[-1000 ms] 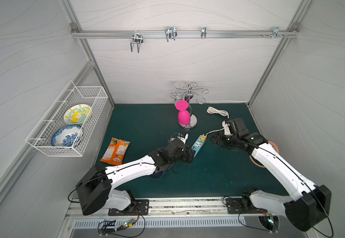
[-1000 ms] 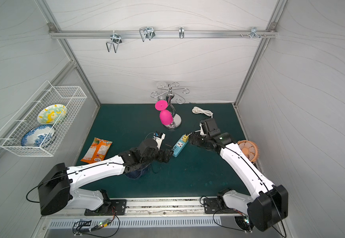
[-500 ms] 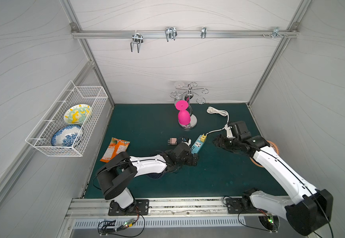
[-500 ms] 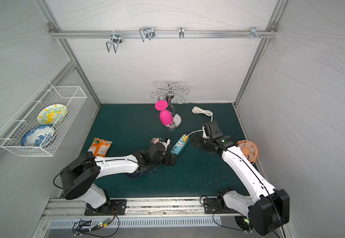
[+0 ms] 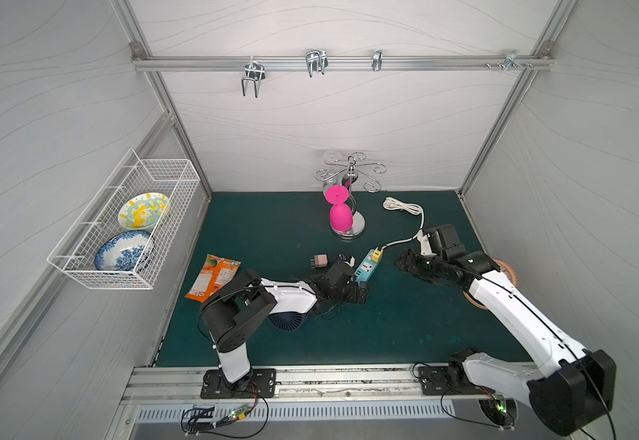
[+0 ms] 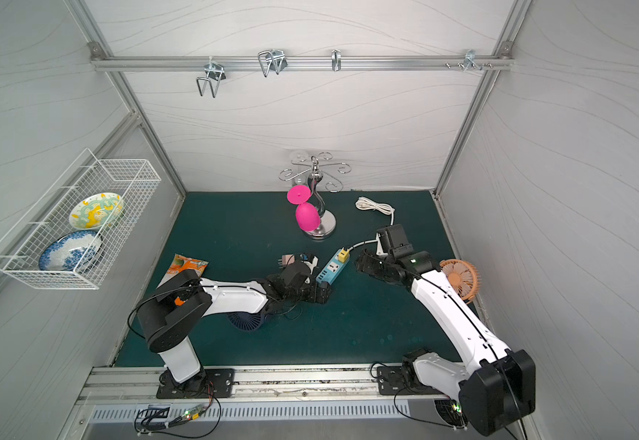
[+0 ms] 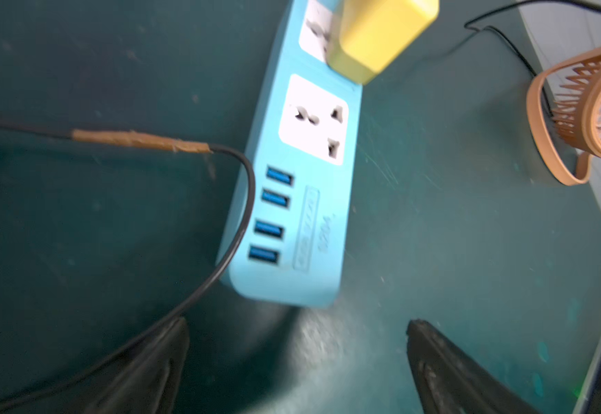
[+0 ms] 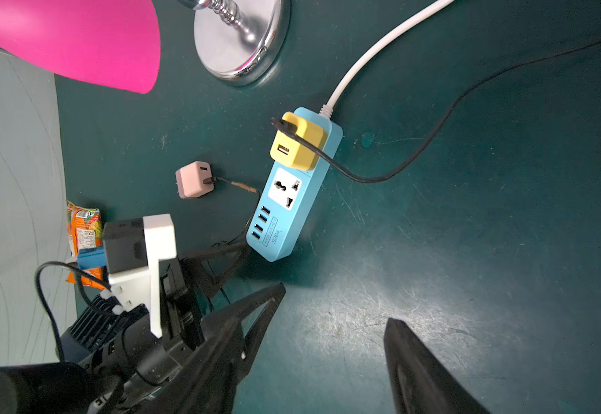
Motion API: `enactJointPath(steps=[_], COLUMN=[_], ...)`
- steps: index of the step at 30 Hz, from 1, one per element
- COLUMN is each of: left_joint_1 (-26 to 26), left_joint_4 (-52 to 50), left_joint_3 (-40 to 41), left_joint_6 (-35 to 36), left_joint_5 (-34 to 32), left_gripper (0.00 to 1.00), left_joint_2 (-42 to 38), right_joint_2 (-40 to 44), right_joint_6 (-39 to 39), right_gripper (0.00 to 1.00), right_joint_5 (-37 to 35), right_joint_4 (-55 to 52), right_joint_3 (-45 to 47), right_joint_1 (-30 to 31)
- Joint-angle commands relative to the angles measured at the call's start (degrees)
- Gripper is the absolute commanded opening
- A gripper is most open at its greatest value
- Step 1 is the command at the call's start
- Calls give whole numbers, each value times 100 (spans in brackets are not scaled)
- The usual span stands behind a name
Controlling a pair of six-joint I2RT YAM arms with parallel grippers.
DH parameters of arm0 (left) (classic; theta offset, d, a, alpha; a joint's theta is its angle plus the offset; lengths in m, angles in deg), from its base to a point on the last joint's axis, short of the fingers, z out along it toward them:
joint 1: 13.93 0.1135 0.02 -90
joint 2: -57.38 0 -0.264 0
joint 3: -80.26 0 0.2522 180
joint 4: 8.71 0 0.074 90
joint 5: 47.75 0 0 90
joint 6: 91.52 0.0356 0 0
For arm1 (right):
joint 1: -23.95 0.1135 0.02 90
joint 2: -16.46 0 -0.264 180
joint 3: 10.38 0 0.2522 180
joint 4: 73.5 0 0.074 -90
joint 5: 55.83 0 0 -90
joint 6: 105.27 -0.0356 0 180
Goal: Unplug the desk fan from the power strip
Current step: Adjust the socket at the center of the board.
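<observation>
Since a second ago the left claw has spread wide and let go, and its arm has folded at the elbow. The pink adapter, then out of sight, has come to lie on the green bench with its prongs free.

The claw's black fingers stand apart with nothing between them, low over the bench just short of the port end of the power strip. A thin black cable, patched with brown tape, crosses one finger and leads to the pink adapter, which lies near the strip but not touching it. The strip lies flat mid-bench, its white cord trailing toward the back wall. A yellow adapter sits in the socket nearest the cord.

The right claw hangs released and empty near the strip's other side. A navy fan lies under the left arm, and an orange fan stands at the bench's right edge. Farther off are a chrome stand with a pink goblet and an orange snack packet.
</observation>
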Motion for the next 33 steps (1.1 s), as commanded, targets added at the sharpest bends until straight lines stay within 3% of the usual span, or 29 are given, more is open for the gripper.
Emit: enactJointPath(steps=[1, 8, 14, 33], left_joint_1=[44, 41, -77, -646], left_joint_4=[39, -233, -361, -1303], left_joint_3=[-465, -1152, -1212, -1709], left_joint_6=[491, 791, 885, 1449], left_joint_5=[-105, 112, -24, -1749], left_gripper=[100, 100, 97, 77], left_joint_2=[225, 817, 878, 1067], right_joint_2=[25, -16, -53, -172], right_joint_6=[-26, -26, 9, -29], right_gripper=[67, 66, 66, 65], right_joint_5=[51, 60, 19, -56], right_joint_4=[70, 96, 89, -141], right_joint_3=[62, 88, 87, -154], right_joint_1=[-35, -44, -111, -185])
